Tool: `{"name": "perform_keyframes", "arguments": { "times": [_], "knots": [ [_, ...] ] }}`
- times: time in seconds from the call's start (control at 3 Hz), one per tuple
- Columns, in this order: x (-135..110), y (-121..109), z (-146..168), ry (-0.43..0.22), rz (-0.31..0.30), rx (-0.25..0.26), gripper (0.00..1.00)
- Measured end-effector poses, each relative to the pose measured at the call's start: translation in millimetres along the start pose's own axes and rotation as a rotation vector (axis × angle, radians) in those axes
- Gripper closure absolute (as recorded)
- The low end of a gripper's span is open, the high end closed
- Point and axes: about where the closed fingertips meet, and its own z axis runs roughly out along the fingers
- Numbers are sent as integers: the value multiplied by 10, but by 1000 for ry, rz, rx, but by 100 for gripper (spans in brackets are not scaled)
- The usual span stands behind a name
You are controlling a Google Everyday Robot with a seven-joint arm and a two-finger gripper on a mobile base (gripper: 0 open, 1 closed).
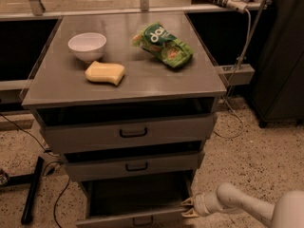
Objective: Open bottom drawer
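Pincer (188,208) seen low at right, tips spread at the right front corner of the bottom drawer (137,194), which is pulled out beneath two larger drawer fronts, yellow sponge (105,73), white bowl (87,45) and green snack bag (164,44) set on the table (142,82) above.

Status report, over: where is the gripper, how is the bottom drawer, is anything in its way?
Gripper low right, at right front corner of bottom drawer. Drawer pulled out, dark inside showing. Black bar on floor left, apart from it.
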Motion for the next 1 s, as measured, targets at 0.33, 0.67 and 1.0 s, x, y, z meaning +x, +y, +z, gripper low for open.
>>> {"name": "perform_keyframes", "arguments": {
  "times": [0.33, 0.67, 1.0],
  "knots": [
    [0, 0, 0, 0, 0, 0, 35],
    [6, 30, 31, -13, 2, -12, 12],
    [111, 167, 153, -41, 29, -44, 14]
  ]
}}
